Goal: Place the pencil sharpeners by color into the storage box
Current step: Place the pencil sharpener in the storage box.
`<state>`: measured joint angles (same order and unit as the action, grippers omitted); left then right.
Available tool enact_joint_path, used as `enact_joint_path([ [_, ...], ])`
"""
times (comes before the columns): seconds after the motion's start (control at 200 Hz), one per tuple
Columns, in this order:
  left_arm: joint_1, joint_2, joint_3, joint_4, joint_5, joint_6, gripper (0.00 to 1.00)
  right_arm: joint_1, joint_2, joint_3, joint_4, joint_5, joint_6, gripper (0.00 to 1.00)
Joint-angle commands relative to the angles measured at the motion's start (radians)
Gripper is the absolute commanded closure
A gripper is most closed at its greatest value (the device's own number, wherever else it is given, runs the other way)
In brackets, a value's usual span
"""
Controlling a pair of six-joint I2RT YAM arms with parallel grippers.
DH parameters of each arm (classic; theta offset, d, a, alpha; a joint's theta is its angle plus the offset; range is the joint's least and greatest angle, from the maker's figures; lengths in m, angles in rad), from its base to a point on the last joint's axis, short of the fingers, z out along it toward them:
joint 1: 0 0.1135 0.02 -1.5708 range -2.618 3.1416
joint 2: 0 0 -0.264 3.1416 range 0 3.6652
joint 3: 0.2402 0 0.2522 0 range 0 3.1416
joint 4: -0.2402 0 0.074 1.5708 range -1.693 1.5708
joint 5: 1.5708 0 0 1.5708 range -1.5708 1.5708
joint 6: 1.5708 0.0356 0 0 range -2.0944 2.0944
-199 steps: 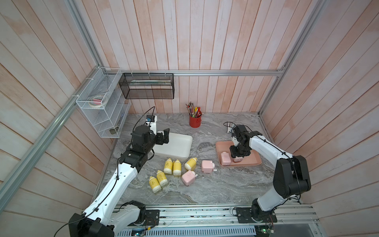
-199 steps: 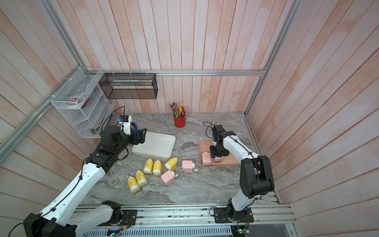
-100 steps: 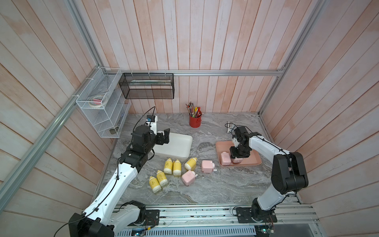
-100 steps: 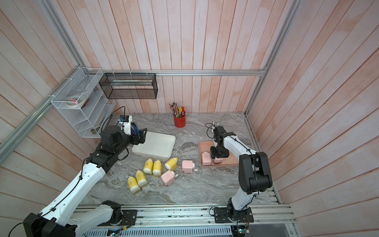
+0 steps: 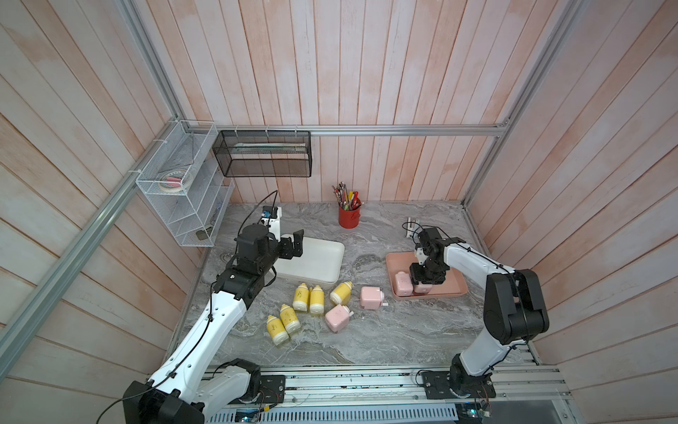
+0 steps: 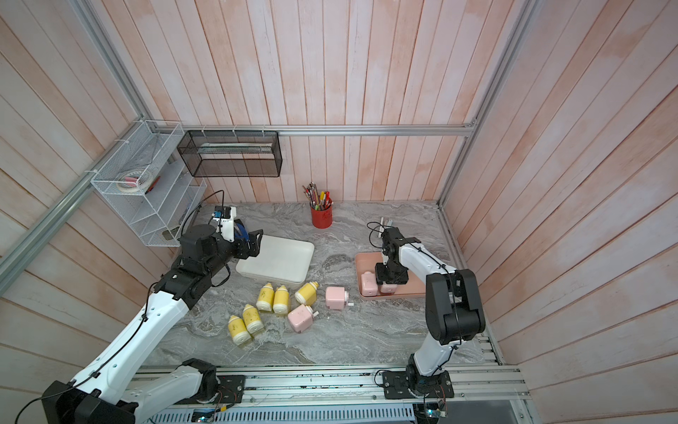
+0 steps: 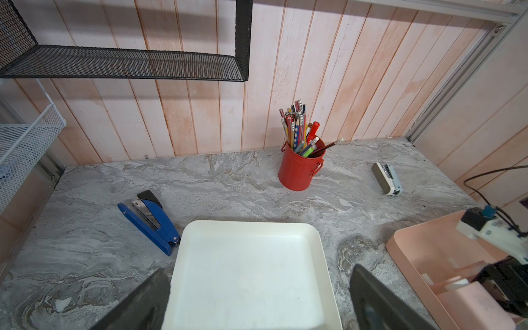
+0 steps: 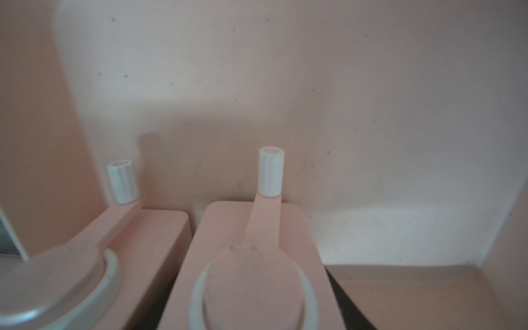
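Pink sharpener (image 8: 251,243) in R end effector (image 5: 422,285).

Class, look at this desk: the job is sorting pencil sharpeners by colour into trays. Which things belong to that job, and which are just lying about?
Job: yellow sharpeners, pink sharpeners, white tray, pink tray.

Lying about: red pencil cup, blue stapler, small pale stapler, white wire rack, black mesh basket.

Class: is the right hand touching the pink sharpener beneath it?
Touching. In the right wrist view, the right hand has dark fingers against both sides of the pink sharpener.
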<state>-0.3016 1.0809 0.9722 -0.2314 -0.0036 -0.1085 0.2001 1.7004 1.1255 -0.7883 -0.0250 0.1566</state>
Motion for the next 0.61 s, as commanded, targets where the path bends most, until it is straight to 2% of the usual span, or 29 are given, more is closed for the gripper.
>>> enact_joint_path([
  [0.0,-0.004,0.004,0.017,0.009,0.007,0.0,0.0,-0.002,0.019,-0.008,-0.003,-0.013,0.014,0.47],
  [0.6,-0.003,0.001,0.019,0.008,0.007,0.0,0.0,-0.002,0.026,-0.022,-0.002,-0.007,0.015,0.38],
])
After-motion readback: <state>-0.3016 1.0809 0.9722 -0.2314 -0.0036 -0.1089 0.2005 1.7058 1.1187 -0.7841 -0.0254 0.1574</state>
